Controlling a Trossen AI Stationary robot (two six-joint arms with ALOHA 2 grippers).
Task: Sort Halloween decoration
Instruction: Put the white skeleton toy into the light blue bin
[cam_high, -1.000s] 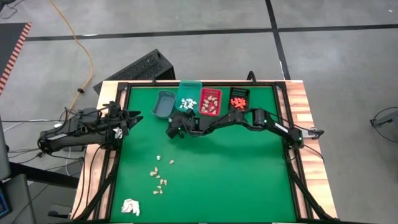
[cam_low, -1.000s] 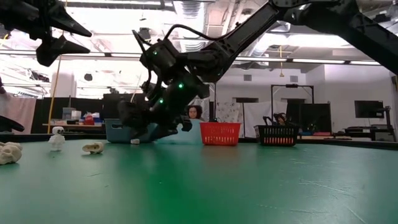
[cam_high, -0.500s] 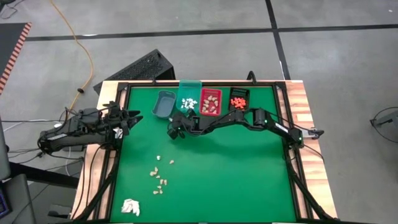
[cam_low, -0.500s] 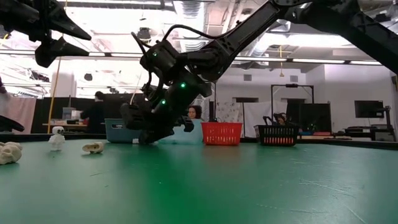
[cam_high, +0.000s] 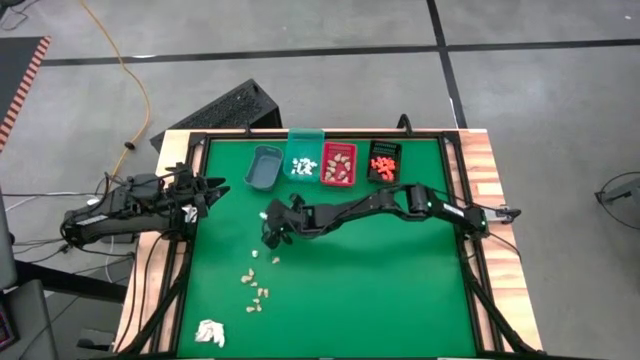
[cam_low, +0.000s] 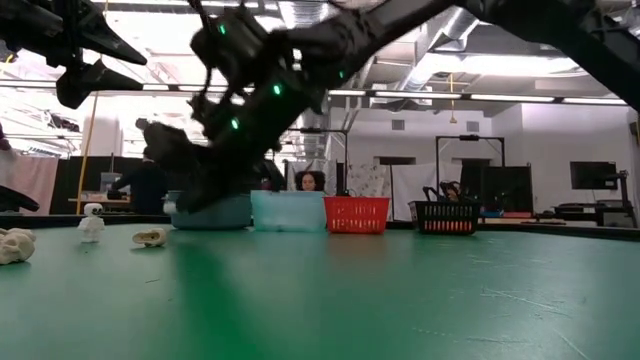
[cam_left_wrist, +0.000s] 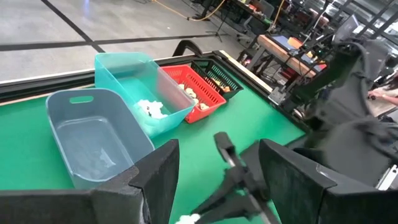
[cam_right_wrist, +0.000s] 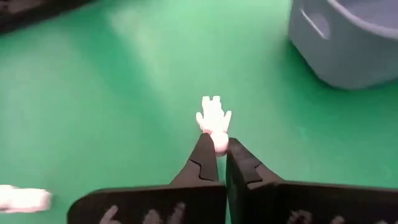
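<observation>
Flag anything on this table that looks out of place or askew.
Two things. The grey bin sits skewed, out of line with the teal bin next to it. A white papery wad lies at a corner of the table far from the bins, much bigger than the tan pieces scattered nearby.

Two matte-black jointed arms (cam_high: 380, 205), small green indicator lights (cam_low: 275, 90) on wrist, flat dark wedge-shaped fingers (cam_right_wrist: 202, 165)

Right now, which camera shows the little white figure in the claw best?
The right wrist view: the white figure is held by its head in the shut right claw. From above it's a speck; the low view hides it.
</observation>
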